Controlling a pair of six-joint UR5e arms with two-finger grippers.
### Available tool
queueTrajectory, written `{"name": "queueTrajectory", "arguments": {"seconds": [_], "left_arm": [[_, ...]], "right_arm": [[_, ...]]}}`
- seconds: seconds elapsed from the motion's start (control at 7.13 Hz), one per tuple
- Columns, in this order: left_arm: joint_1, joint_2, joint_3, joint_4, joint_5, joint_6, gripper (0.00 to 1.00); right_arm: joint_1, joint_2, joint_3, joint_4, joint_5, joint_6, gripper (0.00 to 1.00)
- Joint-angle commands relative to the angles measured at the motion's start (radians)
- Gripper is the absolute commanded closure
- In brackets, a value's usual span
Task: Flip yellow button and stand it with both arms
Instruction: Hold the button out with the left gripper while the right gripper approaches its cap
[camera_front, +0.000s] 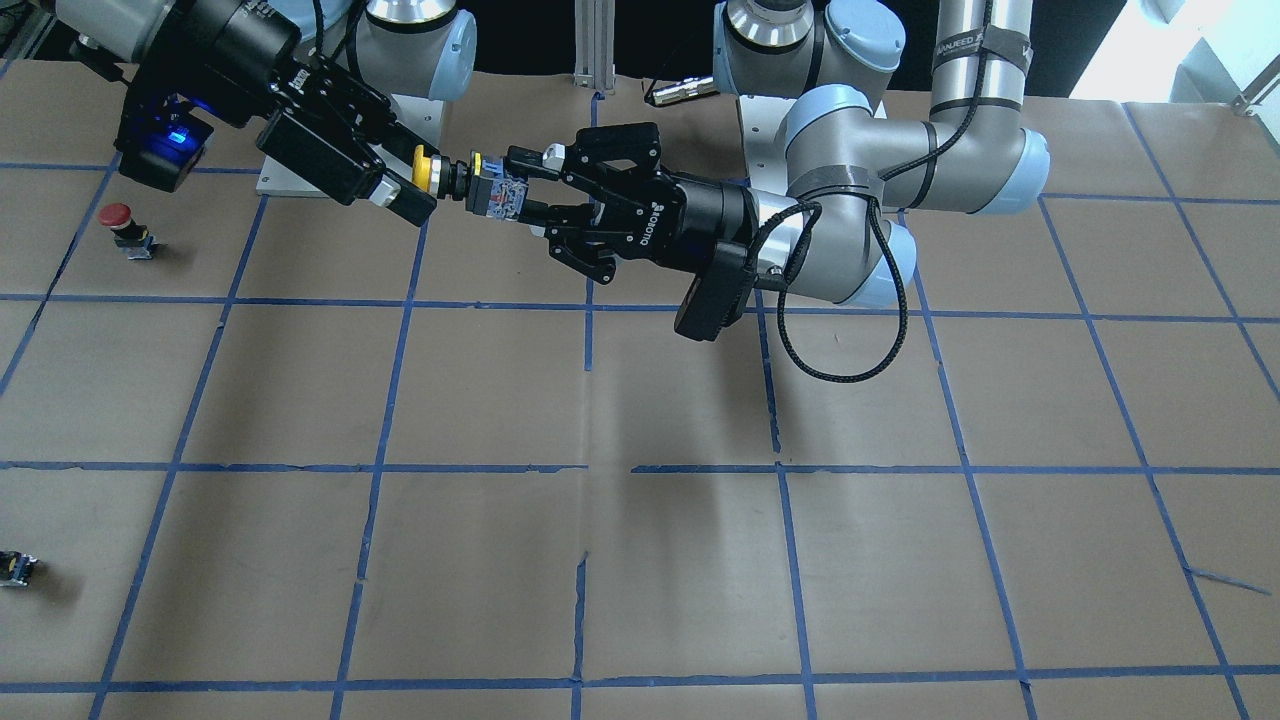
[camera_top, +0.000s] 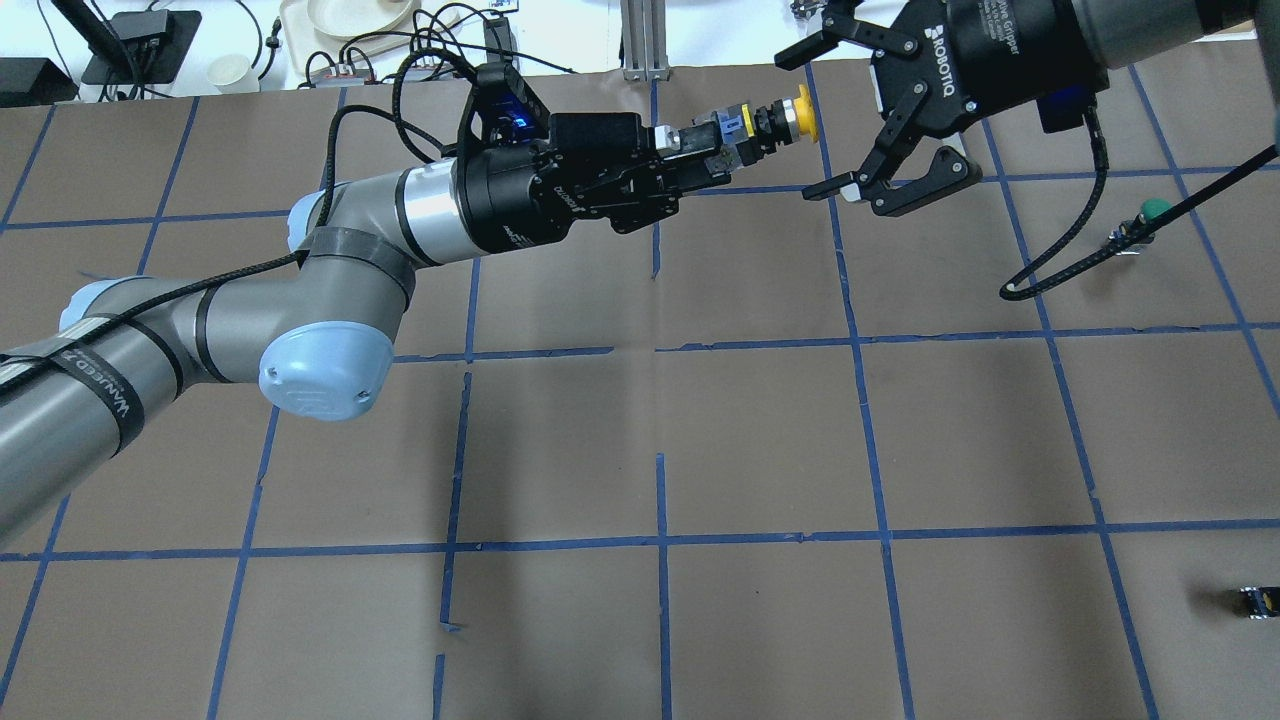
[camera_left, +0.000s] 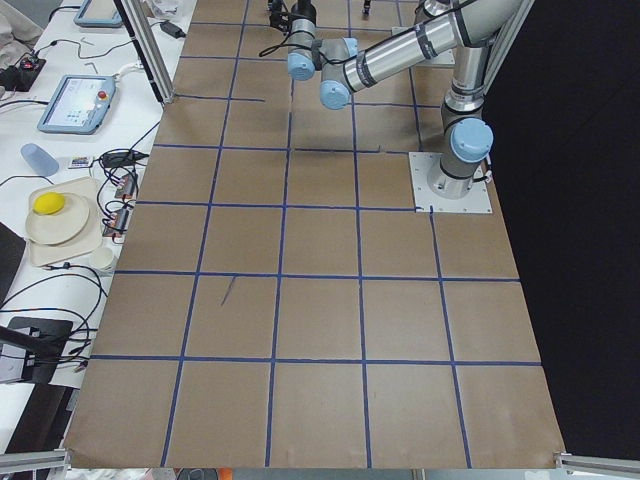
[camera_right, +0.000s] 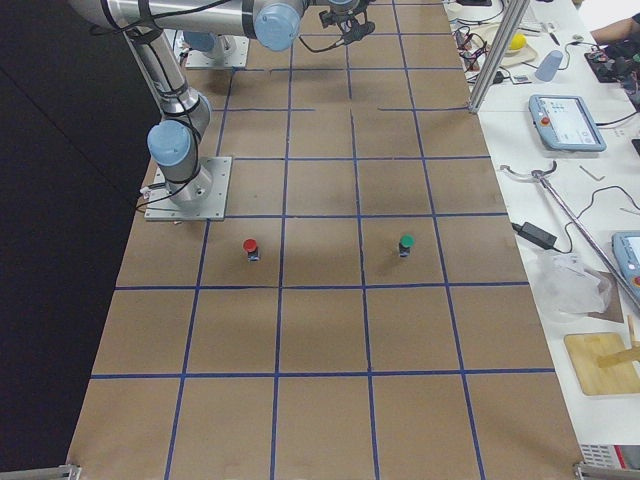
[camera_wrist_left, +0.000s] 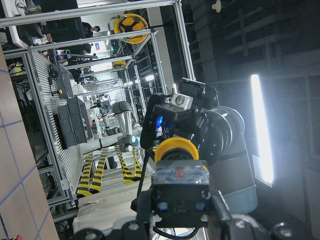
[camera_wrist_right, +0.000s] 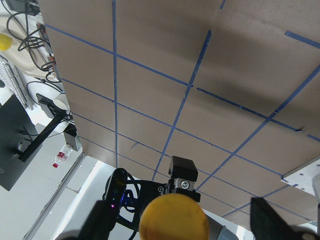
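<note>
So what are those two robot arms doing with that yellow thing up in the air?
The left gripper is shut on the dark body of the yellow button and holds it above the table, with the cap pointing sideways at the other arm. The right gripper is open, with a finger on either side of the cap, not closed on it. It looks like a hand-over. A red button stands apart on the table.

Two arms (camera_top: 350, 270) (camera_top: 1130, 30); one yellow button (camera_top: 765, 122), one red button (camera_front: 120, 225), one green button (camera_top: 1150, 212).
</note>
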Motion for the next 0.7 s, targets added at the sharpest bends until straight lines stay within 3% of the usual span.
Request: {"name": "queueTrajectory", "arguments": {"seconds": [0.0, 0.14, 0.42, 0.56], "left_arm": [[0.0, -0.002, -0.004, 0.0, 0.002, 0.001, 0.91], [0.0, -0.002, -0.004, 0.0, 0.002, 0.001, 0.91], [0.0, 0.0, -0.006, 0.0, 0.002, 0.001, 0.91], [0.0, -0.002, -0.006, -0.002, 0.002, 0.001, 0.91]], "right_arm": [[0.0, -0.008, -0.001, -0.001, 0.002, 0.007, 0.06], [0.0, -0.009, -0.002, 0.0, 0.0, 0.007, 0.11], [0.002, -0.009, 0.009, 0.002, 0.002, 0.005, 0.51], [0.0, -0.009, 0.007, 0.002, 0.002, 0.005, 0.65]]}}
